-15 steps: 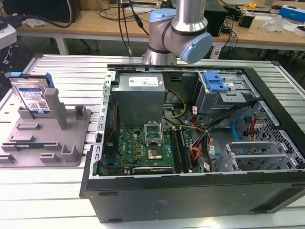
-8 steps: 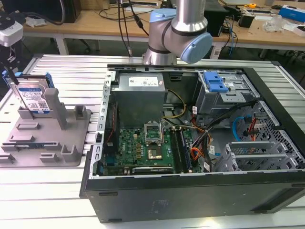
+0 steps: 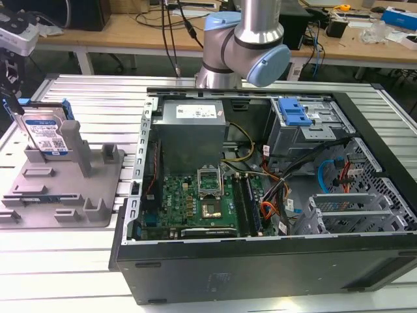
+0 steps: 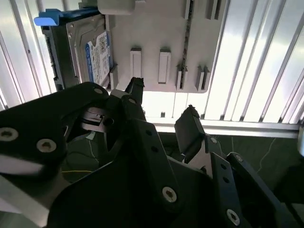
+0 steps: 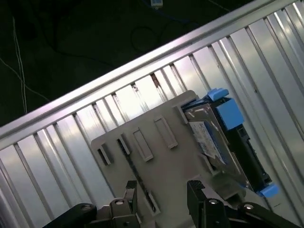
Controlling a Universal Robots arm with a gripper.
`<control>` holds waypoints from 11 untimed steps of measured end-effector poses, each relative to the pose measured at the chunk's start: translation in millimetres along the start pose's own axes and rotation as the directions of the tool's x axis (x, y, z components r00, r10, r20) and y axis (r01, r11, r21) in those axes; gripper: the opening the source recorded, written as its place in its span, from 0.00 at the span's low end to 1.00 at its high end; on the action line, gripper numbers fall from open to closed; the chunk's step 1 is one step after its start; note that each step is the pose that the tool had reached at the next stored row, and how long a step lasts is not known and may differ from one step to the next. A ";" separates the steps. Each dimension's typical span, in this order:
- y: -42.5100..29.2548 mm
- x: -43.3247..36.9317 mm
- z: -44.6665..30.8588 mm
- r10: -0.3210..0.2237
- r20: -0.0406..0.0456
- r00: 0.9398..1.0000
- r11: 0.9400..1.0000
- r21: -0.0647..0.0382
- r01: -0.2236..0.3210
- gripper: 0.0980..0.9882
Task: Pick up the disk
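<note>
The disk (image 3: 47, 134) is a silver drive with a blue-and-white label and blue side rails. It stands on edge in the grey holder (image 3: 65, 189) at the exterior view's left. My gripper (image 3: 12, 88) hangs just above and to the left of it, at that view's edge. In both wrist views the two dark fingers are apart with nothing between them, so the gripper (image 4: 163, 99) (image 5: 162, 187) is open. The disk (image 4: 90, 52) (image 5: 213, 137) lies off to one side of the fingers' line, not between them. Under the fingertips is the holder's flat plate (image 4: 161, 28) (image 5: 156, 161).
An open computer case (image 3: 260, 195) fills the middle and the exterior view's right, with a blue drive-bay latch (image 3: 294, 112) inside. The holder has upright posts (image 3: 81, 147) beside the disk. The slatted metal table (image 5: 266, 57) ends near the holder, with dark floor beyond.
</note>
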State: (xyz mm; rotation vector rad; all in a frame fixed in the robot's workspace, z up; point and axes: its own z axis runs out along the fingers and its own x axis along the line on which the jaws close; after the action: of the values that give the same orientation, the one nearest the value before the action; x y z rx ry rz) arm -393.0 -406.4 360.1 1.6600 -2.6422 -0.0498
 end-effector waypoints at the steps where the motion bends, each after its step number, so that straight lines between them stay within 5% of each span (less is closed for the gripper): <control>1: 0.0 0.0 0.2 -0.023 -0.001 1.000 1.000 0.000 0.023 0.50; 7: -0.1 0.0 0.8 -0.148 -0.005 0.989 0.989 0.001 0.148 0.50; 11: -0.2 -0.1 1.5 -0.284 -0.010 0.959 0.959 0.002 0.284 0.50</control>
State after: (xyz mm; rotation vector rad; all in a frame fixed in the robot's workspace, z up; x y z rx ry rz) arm -392.8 -406.4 358.7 2.0210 -2.3762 -0.0414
